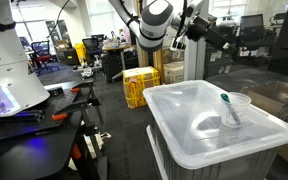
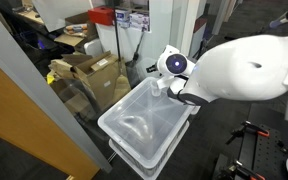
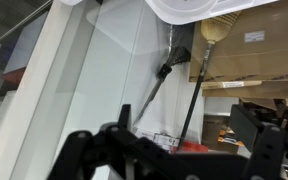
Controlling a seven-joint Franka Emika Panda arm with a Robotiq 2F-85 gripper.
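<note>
My gripper (image 3: pixel 184 130) is open; its dark fingers (image 3: pixel 252 125) stand wide apart with nothing between them. In an exterior view the gripper (image 1: pixel 197 25) is held high, above and behind a white translucent bin (image 1: pixel 184 120). A clear plastic cup (image 1: pixel 230 108) holding a green-tipped stick stands on the bin's top, well below the gripper and apart from it. The white arm (image 2: pixel 249 65) looms over the bin (image 2: pixel 119 112) in the exterior view where the gripper itself is partly hidden. The wrist view faces a white pillar (image 3: pixel 94 70) and two long-handled brooms (image 3: pixel 212 32).
Yellow crates (image 1: pixel 138 86) stand on the floor behind the bin. A dark desk (image 1: pixel 34 112) with tools and a white device sits to one side. Cardboard boxes (image 2: pixel 89 72) are stacked beyond a glass panel. Office desks and chairs fill the background.
</note>
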